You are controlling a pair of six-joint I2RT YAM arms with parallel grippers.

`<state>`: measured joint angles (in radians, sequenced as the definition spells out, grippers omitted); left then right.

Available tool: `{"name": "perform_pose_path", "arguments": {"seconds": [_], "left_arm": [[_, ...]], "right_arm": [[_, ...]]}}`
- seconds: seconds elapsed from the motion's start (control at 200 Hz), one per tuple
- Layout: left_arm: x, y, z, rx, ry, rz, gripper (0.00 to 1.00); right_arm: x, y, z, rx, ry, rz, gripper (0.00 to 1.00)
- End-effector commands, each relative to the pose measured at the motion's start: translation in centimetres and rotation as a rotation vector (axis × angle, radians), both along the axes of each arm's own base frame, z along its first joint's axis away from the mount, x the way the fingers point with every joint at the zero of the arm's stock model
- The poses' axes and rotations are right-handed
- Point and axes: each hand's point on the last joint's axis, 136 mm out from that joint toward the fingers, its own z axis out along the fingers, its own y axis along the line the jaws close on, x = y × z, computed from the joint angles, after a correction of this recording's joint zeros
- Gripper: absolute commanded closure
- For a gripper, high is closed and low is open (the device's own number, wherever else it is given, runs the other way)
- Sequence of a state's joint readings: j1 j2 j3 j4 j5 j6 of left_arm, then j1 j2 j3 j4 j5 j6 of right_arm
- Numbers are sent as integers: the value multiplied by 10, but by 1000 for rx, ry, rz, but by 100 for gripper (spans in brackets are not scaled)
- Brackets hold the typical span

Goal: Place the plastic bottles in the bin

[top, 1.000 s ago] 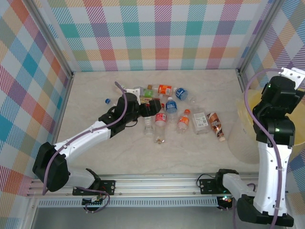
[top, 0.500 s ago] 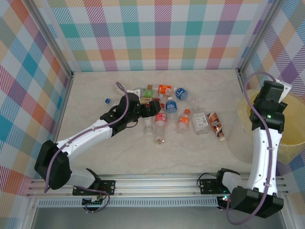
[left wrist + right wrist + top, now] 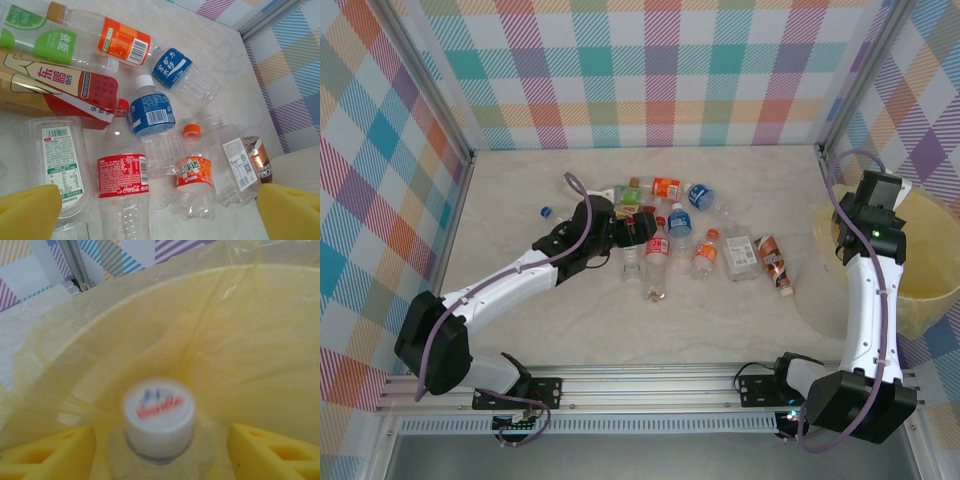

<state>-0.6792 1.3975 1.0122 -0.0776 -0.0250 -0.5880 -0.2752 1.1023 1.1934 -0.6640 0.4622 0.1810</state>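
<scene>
Several plastic bottles point(image 3: 682, 238) lie in a loose cluster mid-table. My left gripper point(image 3: 636, 226) hovers open above the cluster's left side, nothing between its yellow fingers point(image 3: 30, 210). Below it lie a red-label cola bottle point(image 3: 122, 176), an orange-label bottle point(image 3: 195, 172) and a blue-label bottle point(image 3: 152, 112). My right gripper point(image 3: 161, 452) is over the pale yellow, bag-lined bin point(image 3: 932, 290), opening around a clear bottle with a white cap point(image 3: 159, 415) that points into the bin point(image 3: 240, 330).
A clear bottle with a blue cap point(image 3: 546, 212) lies left of the cluster. A brown-label bottle point(image 3: 775, 262) is the cluster's rightmost piece. Checked walls close in the back and sides, with a metal post point(image 3: 825, 130) by the bin. The rail runs along the near edge.
The right arm has swung down and left, lowering its gripper with the bottle over the bin. The left gripper has barely moved over the cluster.
</scene>
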Motion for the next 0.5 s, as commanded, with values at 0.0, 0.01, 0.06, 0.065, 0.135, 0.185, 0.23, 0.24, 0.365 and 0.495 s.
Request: {"name": "perform_pose_path", "arguments": {"seconds": [0.0, 0.01, 0.06, 0.065, 0.135, 0.185, 0.23, 0.24, 0.365, 0.495], "left_arm": [[6, 2, 5, -1, -3, 40, 0], [6, 3, 5, 1, -1, 41, 0], [6, 5, 3, 5, -1, 55, 0], [6, 5, 4, 4, -1, 56, 0], [7, 10, 0, 11, 4, 80, 0], [8, 14, -1, 15, 6, 101, 0], [8, 18, -3, 19, 12, 119, 0], [8, 18, -4, 20, 13, 124, 0], [9, 33, -9, 31, 33, 196, 0], [9, 51, -11, 24, 54, 282, 0]], "right_arm": [[5, 7, 14, 19, -90, 28, 25], [5, 7, 15, 19, -93, 27, 25], [3, 7, 17, 18, -105, 26, 23], [3, 7, 18, 18, -106, 26, 23], [1, 8, 24, 19, -125, 22, 20], [-2, 9, 29, 21, -140, 19, 17], [-4, 9, 34, 26, -152, 11, 13], [-4, 9, 35, 27, -156, 9, 13], [-11, 15, 53, 63, -226, -3, 4], [-10, 38, 74, 146, -319, 80, 0]]}}
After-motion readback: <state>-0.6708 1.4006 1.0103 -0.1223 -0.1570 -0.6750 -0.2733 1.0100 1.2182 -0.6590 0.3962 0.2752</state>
